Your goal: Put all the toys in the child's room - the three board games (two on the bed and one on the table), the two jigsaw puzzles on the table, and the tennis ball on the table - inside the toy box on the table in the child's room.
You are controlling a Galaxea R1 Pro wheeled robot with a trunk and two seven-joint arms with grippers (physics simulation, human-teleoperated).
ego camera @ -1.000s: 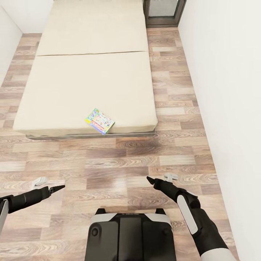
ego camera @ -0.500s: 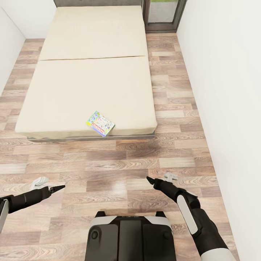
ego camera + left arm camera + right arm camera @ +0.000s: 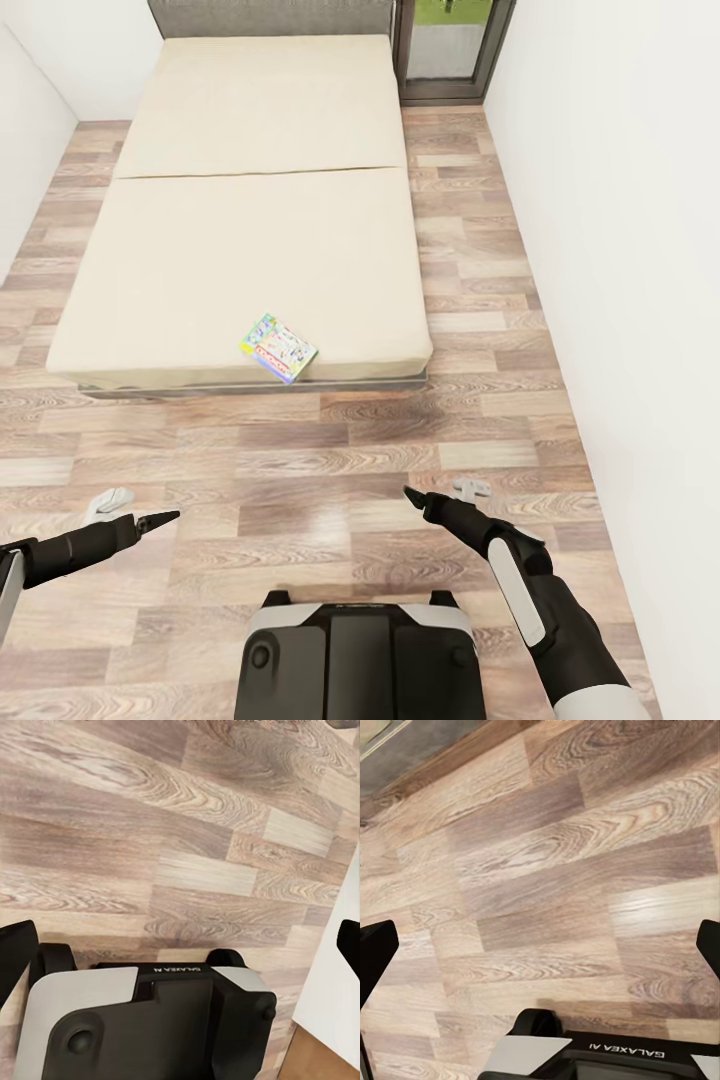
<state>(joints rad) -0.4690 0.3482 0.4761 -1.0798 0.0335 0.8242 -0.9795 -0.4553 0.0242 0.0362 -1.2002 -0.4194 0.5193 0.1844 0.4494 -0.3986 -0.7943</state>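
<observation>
Board game: one flat colourful board game (image 3: 277, 347) lay on the bed (image 3: 240, 220), close to the foot edge and turned a little askew to it. Its top showed pale cartoon art with a red strip.

Bed: a wide cream mattress on a dark frame, a seam running across its middle, a grey headboard at the far end.

Left gripper: the left gripper (image 3: 150, 521) hung low over the wood-plank floor (image 3: 330, 450), well apart from the bed. In the left wrist view its dark fingertips (image 3: 15, 949) sat at opposite sides of the frame, so the jaws stood wide, with nothing between them.

Right gripper: the right gripper (image 3: 422, 500) hung likewise over the floor, jaws wide and empty; its fingertips (image 3: 376, 945) showed far apart in the right wrist view.

Robot base: the base (image 3: 360, 655) stood on the planks facing the foot of the bed.

Handling, as I judged it: the box looked light, thin and stiff, its printed lid probably slick. Lying flat on a soft mattress, it offered little to pinch from above; the corner nearest the foot edge seemed the best hold, taken across its thin side.

Risk: pressing down might sink it into the mattress or push it away.
</observation>
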